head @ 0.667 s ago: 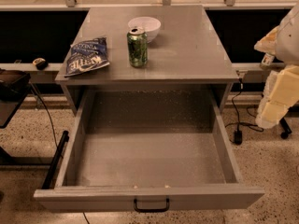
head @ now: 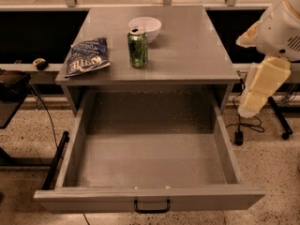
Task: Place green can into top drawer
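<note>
The green can (head: 138,47) stands upright on the grey cabinet top (head: 187,50), near its middle, just in front of a white bowl (head: 145,27). The top drawer (head: 150,198) is pulled fully open below, with a speckled grey inside that holds nothing and a small black handle (head: 152,206) on its front panel. My gripper (head: 255,100) hangs at the right, off the cabinet's right edge and beside the drawer's back right corner, well apart from the can. It holds nothing that I can see.
A blue chip bag (head: 88,55) lies on the cabinet top, left of the can. A dark shelf with a small object (head: 40,63) runs along the left. Cables and a stand leg (head: 281,121) sit on the floor at the right.
My arm and gripper have shifted a little to the left, toward the cabinet. The can, bowl, bag and drawer have not moved.
</note>
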You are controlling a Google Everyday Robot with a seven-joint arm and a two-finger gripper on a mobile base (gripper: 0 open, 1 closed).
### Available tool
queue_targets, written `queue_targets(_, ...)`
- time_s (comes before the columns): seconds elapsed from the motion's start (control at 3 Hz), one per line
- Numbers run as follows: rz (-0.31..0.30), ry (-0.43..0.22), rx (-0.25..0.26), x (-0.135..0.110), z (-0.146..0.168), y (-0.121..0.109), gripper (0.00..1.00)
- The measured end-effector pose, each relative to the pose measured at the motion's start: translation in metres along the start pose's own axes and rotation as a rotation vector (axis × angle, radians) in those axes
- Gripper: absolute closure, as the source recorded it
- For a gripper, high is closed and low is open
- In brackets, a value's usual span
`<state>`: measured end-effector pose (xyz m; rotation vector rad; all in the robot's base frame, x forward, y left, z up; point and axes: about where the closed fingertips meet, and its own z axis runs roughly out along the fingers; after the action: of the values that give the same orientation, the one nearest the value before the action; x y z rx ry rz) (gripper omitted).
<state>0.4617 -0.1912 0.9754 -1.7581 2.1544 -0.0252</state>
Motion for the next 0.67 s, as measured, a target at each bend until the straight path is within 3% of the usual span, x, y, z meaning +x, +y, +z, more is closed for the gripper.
queue_targets(0.33, -0.026, -0.214, -0.025, -0.085, 0.036, -0.061, 0.00)
queue_targets(0.67, 0.021, -0.437, 0.013, -0.142, 0.050, -0.105, 0.00)
